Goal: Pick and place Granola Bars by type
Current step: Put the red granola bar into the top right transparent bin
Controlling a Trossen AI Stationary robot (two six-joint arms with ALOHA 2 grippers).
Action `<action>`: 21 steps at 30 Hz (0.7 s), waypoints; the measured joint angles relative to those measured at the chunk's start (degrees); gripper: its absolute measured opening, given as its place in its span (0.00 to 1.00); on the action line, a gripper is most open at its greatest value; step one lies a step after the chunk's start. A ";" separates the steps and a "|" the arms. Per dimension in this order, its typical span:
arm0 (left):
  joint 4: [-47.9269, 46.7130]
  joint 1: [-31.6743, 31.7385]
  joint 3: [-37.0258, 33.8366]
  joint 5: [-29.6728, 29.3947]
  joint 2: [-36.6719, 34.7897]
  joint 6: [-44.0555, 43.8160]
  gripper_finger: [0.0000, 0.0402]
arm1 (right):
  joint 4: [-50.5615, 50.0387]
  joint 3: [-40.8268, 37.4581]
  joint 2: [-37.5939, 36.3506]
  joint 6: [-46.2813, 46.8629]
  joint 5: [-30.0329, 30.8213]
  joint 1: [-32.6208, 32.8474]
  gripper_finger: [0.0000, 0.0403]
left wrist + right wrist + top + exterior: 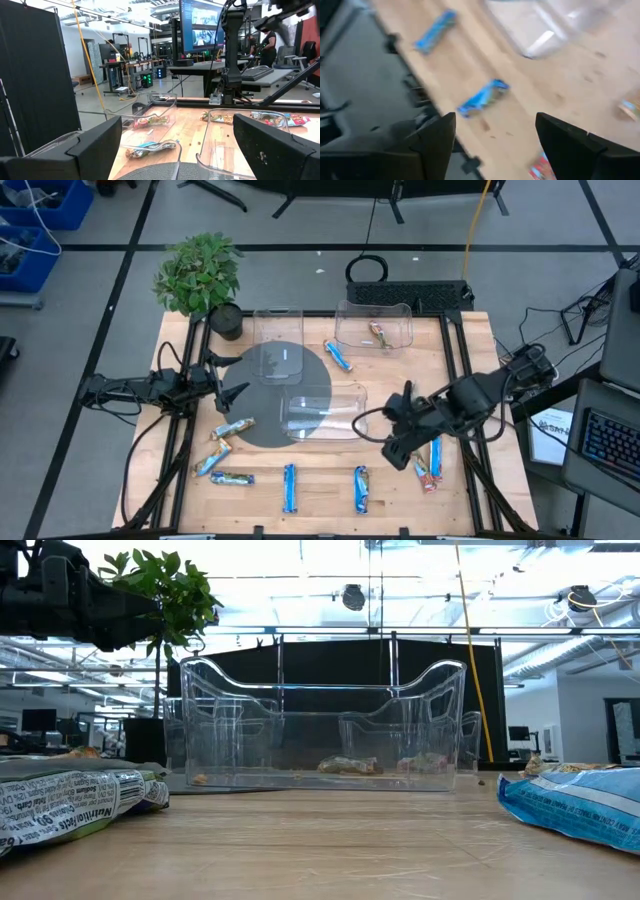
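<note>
Granola bars lie scattered on the wooden table: a tan-gold one (pixel 232 428), a multicolour one (pixel 232 478), blue ones (pixel 289 487) (pixel 361 488) (pixel 338 356), and a few (pixel 430 462) at the right. One reddish-green bar (pixel 380 335) lies in the far right clear bin (pixel 400 315). My right gripper (pixel 396 428) (pixel 495 135) hovers open above the right front of the table, tipped downward, nothing between its fingers; a blue bar (pixel 483 97) lies beyond them. My left gripper (pixel 232 378) (pixel 177 145) waits open at the table's left, pointing level across it.
A grey round disc (pixel 262 395) lies mid-table with a clear bin (pixel 325 410) partly on it; another clear bin (pixel 277 328) stands at the back. A potted plant (pixel 200 275) is at the far left corner. A person shows in the room beyond (pixel 267 42).
</note>
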 joint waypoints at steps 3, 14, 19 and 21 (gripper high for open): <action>0.00 -0.01 0.00 0.00 0.00 0.00 0.94 | -6.00 -0.32 0.04 5.79 2.54 0.95 0.65; 0.00 -0.01 0.00 0.00 0.00 0.00 0.94 | -10.09 -10.68 0.26 25.95 4.80 6.25 0.65; 0.01 -0.01 0.00 0.00 0.00 0.00 0.94 | -6.62 -19.10 0.00 29.57 -0.38 7.34 0.67; 0.00 -0.01 0.00 0.00 0.00 0.00 0.94 | -2.04 -22.36 -0.16 30.17 -0.32 8.06 0.67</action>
